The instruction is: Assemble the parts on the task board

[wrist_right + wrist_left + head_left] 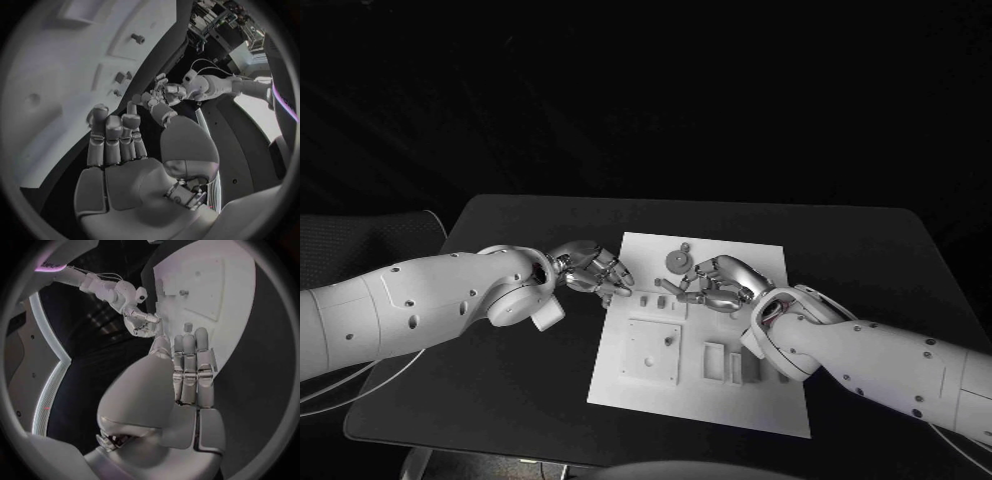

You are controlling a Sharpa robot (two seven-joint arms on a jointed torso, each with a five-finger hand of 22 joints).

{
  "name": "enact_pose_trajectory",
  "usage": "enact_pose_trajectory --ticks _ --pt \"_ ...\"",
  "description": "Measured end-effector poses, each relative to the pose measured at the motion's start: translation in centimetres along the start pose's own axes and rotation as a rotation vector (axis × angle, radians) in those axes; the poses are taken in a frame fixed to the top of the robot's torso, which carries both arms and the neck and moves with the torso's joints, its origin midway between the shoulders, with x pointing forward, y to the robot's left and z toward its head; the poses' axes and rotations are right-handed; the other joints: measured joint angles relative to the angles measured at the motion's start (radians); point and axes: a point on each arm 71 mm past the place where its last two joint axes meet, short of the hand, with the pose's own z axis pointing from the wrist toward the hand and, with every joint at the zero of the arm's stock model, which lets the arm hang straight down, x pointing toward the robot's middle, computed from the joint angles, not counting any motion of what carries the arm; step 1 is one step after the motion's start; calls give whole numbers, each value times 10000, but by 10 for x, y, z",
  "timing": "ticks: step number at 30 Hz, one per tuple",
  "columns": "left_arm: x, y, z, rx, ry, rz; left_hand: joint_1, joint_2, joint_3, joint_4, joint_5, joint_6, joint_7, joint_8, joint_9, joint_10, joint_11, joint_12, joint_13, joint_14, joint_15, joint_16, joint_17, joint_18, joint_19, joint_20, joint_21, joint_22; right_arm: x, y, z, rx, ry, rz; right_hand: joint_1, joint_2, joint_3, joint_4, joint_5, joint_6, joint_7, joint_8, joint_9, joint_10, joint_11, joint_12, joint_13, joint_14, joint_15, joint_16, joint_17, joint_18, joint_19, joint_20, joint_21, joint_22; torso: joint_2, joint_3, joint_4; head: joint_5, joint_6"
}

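While my two hands meet over the far half of the task board [653,395], my left hand [593,270] sits at the board's left edge with its fingers [187,370] straight and close together side by side, thumb alongside; I can't tell whether anything is pinched at the tips, and from my left wrist they seem to reach just onto the white plate. My right hand [718,283] hovers over the board's far middle, fingers curled loosely with the thumb set apart; from my right wrist the palm looks bare, though whether the fingertips press a part I cannot tell. No writing or label that I can read on board or arms. A round, gear-like part [678,261] lies on the board just beyond and between my hands, nearer my right. A small peg [137,38] stands up from the plate ahead of my right hand. A raised square block [652,350] and narrow slots [715,360] lie on the near half, behind both hands.
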Motion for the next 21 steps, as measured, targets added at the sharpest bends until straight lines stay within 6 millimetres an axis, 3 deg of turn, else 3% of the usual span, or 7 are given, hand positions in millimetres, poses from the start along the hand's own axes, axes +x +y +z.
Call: enact_pose_trajectory --ticks 11,14,21 --pt "6 -6 2 551 -465 597 239 -57 287 14 0 74 -13 0 -38 -32 33 -1 -26 -37 37 -25 25 0 32 39 -59 0 0 5 -2 164 -94 1273 -43 43 -27 -27 0 0 0 -26 -2 0 0 -37 1 -14 12 0 1 1 0 0 0 0 -1 -3 1 10 41" --pt "7 -8 3 637 -549 663 -231 -167 54 27 -99 -75 134 -130 -130 -69 5 -43 -51 -37 38 -39 28 -3 31 41 -104 35 0 7 -2 129 -86 1433 -43 42 1 -55 0 -1 0 -27 -1 0 0 -37 1 -16 13 0 0 0 -1 0 0 0 -3 -3 1 18 56" --pt "8 -11 6 767 -696 566 -881 -401 -378 39 -99 -692 260 -388 -287 -281 145 -59 -68 -39 39 -74 56 -12 14 58 -156 73 2 9 -1 73 -65 1638 -43 42 1 -55 33 -35 35 -39 3 0 0 -37 2 -42 13 0 1 0 -1 1 -14 0 -3 -1 0 33 69"
